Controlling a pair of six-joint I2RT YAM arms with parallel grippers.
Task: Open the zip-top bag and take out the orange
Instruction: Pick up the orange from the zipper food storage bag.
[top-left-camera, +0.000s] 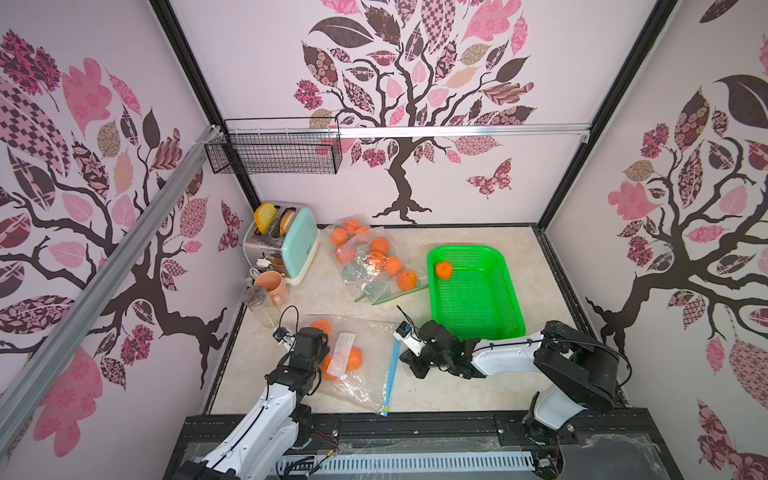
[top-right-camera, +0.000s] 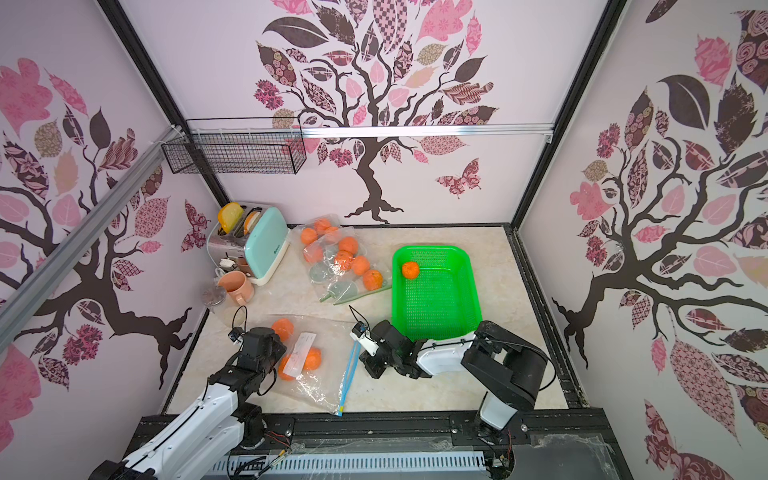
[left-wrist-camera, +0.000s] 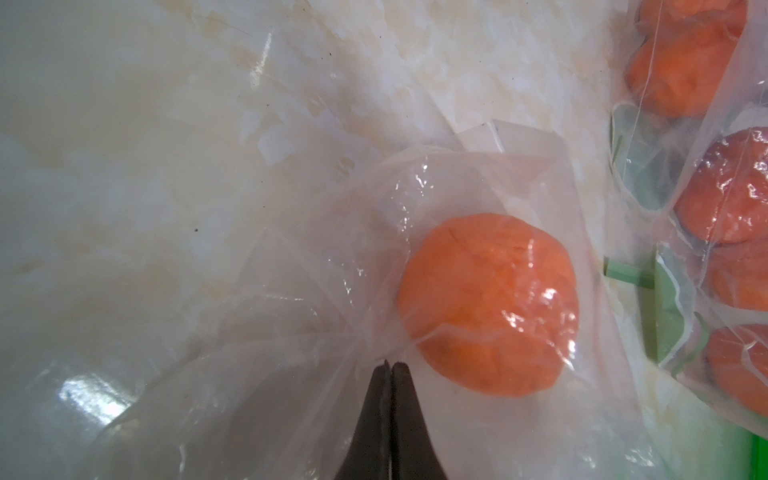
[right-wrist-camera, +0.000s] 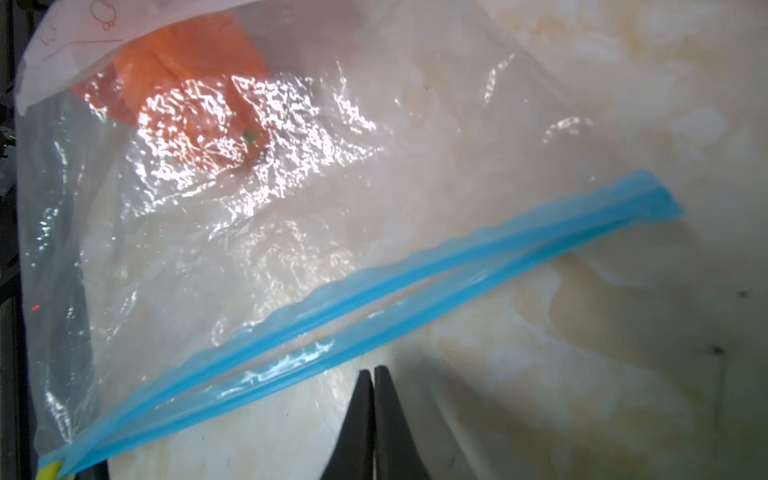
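Observation:
A clear zip-top bag (top-left-camera: 365, 386) (top-right-camera: 320, 386) with a blue zip strip (top-left-camera: 391, 374) (top-right-camera: 348, 374) (right-wrist-camera: 457, 266) lies near the table's front edge, with oranges (top-left-camera: 354, 358) (top-right-camera: 312, 359) inside it. In the right wrist view the strip's two tracks stand parted in the middle and joined at the ends. My left gripper (top-left-camera: 318, 351) (left-wrist-camera: 390, 363) is shut on a gathered fold of the bag's film, right beside an orange (left-wrist-camera: 488, 303). My right gripper (top-left-camera: 402, 356) (right-wrist-camera: 374, 368) is shut just beside the blue strip, with nothing visible between its tips.
A green basket (top-left-camera: 513, 291) (top-right-camera: 473, 291) behind my right arm holds one orange (top-left-camera: 444, 269). A second bag of oranges (top-left-camera: 374, 257) (left-wrist-camera: 727, 208) with a green zip lies mid-table. At back left stand a toaster (top-left-camera: 297, 241), a pink mug (top-left-camera: 272, 286) and a glass jar (top-left-camera: 257, 299).

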